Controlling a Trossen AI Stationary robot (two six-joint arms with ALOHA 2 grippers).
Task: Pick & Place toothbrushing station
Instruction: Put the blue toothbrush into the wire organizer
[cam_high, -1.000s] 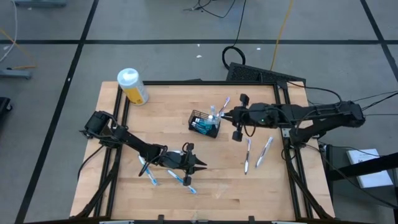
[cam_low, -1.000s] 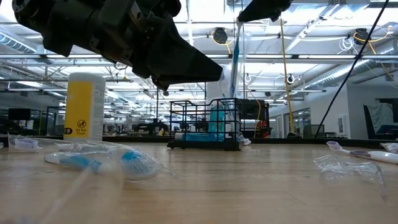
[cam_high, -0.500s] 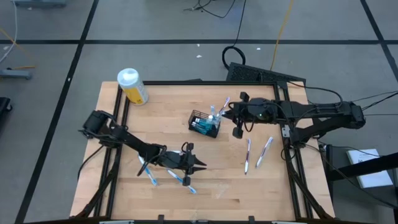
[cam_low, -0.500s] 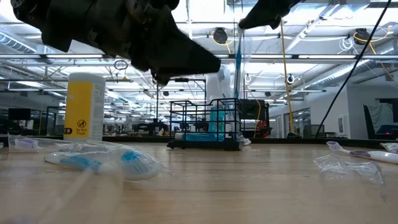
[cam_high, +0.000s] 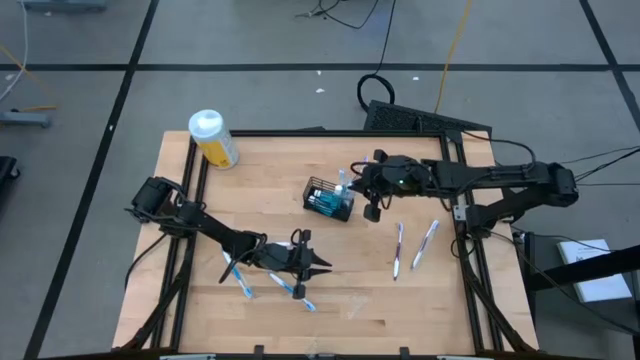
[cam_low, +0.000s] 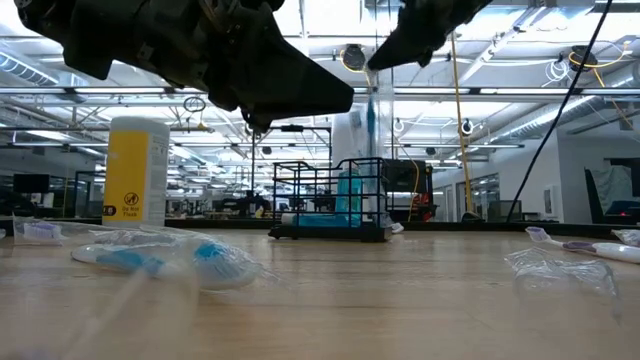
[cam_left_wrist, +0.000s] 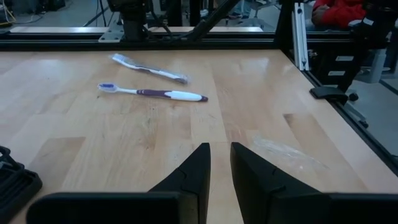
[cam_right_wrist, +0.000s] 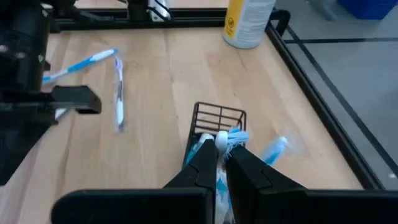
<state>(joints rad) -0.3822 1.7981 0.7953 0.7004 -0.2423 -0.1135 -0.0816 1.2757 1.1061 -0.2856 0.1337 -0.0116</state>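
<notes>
Two dark arms of mine reach over the pale, wood-grained bench (cam_high: 330, 300). My right gripper (cam_high: 352, 181) hangs just above the small black wire-mesh basket (cam_high: 328, 198), its narrow fingers (cam_right_wrist: 202, 163) pinched tight on a slim toothbrush (cam_right_wrist: 221, 142) with a white head and blue bristles, which hangs upright over the basket's open top. The basket is a rectangular cage of thin rods, standing near the middle of the bench with a teal tube (cam_low: 350, 200) upright inside it. My left gripper (cam_high: 318, 265) hovers low over the near part of the bench with its tapered fingers (cam_left_wrist: 194, 171) nearly together and nothing between them. Just beside it lie two loose blue-and-white toothbrushes (cam_high: 290, 288) in crinkled clear wrappers. On the right side of the bench, well apart from the basket, two more slender brushes (cam_high: 398, 249) lie side by side, one with a purple handle (cam_left_wrist: 163, 94). A round yellow bottle with white cap (cam_high: 212, 138) stands at the far left corner.
</notes>
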